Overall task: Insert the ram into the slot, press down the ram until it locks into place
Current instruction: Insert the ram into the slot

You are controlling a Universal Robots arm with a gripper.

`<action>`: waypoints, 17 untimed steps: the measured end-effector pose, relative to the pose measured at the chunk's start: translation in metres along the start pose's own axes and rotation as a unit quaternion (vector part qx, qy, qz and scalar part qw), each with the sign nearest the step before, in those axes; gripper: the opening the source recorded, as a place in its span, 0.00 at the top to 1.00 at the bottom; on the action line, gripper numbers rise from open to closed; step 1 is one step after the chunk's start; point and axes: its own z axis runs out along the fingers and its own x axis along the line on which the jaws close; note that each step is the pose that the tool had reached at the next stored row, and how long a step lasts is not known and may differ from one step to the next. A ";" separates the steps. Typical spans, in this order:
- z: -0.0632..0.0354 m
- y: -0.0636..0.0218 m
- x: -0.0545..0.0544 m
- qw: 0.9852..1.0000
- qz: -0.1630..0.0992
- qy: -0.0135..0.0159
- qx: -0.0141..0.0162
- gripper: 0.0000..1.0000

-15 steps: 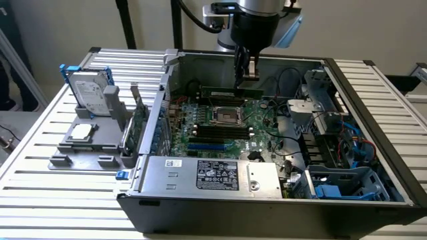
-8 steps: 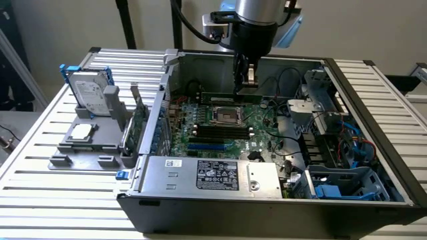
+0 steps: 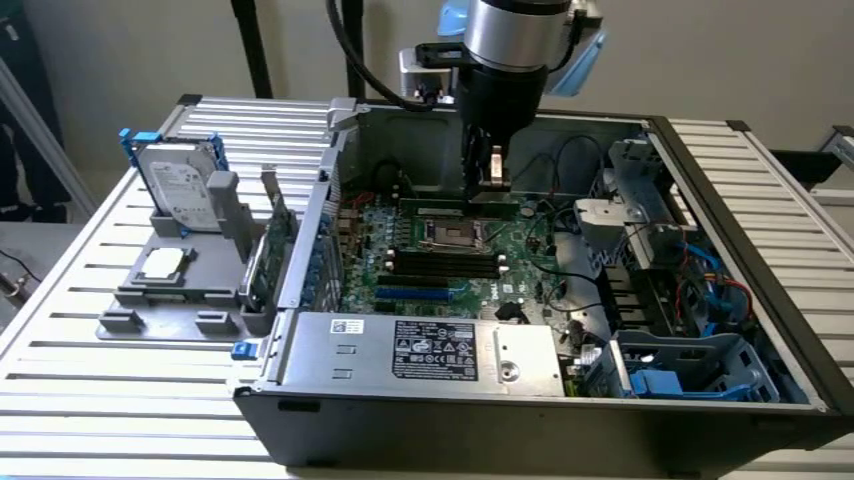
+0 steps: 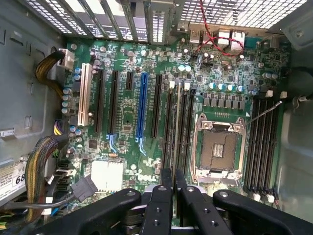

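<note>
First, at the exterior view's left, a grey tray (image 3: 147, 295) carries a hard drive (image 3: 180, 185), with an upright expansion card (image 3: 276, 245) just beside it. Mid-case, the gripper (image 3: 491, 188) pinches the ram (image 3: 447, 207) edge-on, aligned along the black memory slots (image 4: 187, 132) beside the CPU socket (image 4: 217, 147). Whether it is seated, I cannot tell. A blue drive cage (image 3: 681, 365) stands rightmost.

over the board: open from above, motherboard (image 3: 441, 262) bare.
far side: gripper (image 3: 494, 188) with ram (image 3: 447, 207) close to back wall (image 3: 400, 140).
exterior view's right: drive cage (image 3: 641, 210), cables (image 3: 707, 290) crowd in.
near side: power supply (image 3: 427, 350) blocks.
</note>
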 end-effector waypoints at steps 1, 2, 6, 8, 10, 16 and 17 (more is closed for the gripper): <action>0.0019 0.0015 0.000 1.000 0.000 0.000 0.000 0.87; 0.0037 0.0029 0.000 1.000 0.000 0.000 0.000 0.87; 0.0111 0.0062 0.000 1.000 0.000 0.000 0.000 0.87; 0.0147 0.0061 0.000 1.000 0.000 0.000 0.000 0.87; 0.0183 0.0061 0.000 1.000 0.000 0.000 0.000 0.87; 0.0292 0.0057 0.000 1.000 0.001 0.000 0.000 0.87; 0.0310 0.0056 0.001 1.000 0.001 0.000 0.000 0.87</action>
